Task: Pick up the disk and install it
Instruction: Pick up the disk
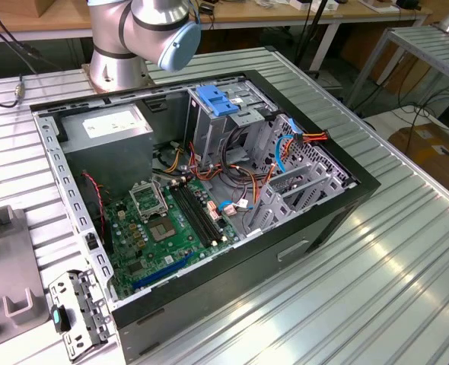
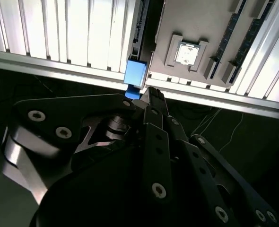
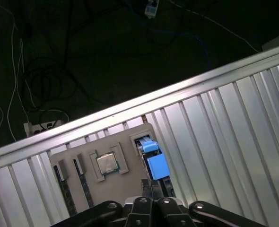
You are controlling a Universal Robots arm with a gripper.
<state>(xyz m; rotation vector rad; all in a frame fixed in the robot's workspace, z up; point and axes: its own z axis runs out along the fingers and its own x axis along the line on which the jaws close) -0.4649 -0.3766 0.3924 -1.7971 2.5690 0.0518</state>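
Currently | gripper (image 2: 151, 93) clenched, nothing between its jaws | tip just beside the disk (image 3: 157, 164) | disk stands on edge in a slot of the grey tray (image 3: 137, 131), near a processor chip (image 3: 106, 163) | tray rests on the ribbed table (image 3: 224, 132).

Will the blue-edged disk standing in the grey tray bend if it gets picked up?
Probably not: the disk looks rigid, with a hard blue plastic rail. It stands on edge in the grey tray, so a sideways push might tip it.
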